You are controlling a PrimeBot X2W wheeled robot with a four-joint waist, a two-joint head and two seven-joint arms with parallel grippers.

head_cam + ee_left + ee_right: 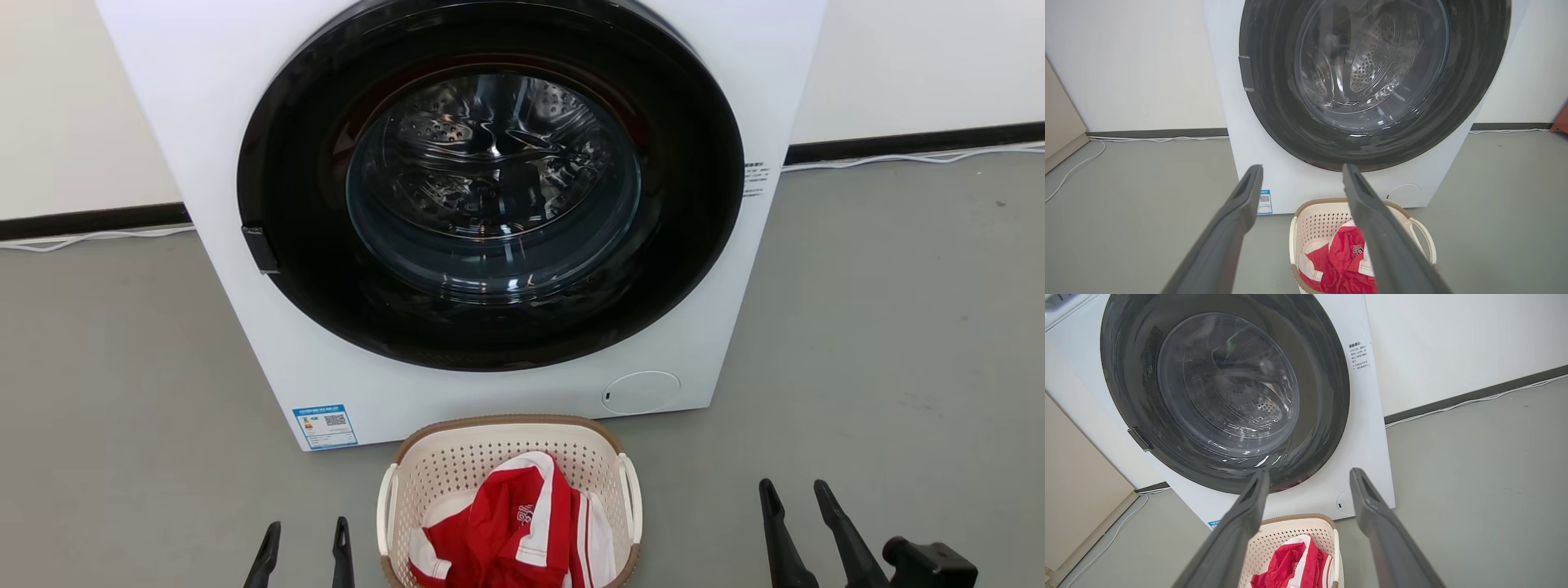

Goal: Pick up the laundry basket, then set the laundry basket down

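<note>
Laundry basket (pixel 490 461) sits on the floor (pixel 122 367) between the left gripper (pixel 307 529) and right gripper (pixel 793 487), both spread and empty; likely light, stiff plastic, best taken by its white side handles (pixel 635 498).

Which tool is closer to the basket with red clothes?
Left. The left tool sits just left of the laundry basket; the right tool stands farther off to its right.
</note>
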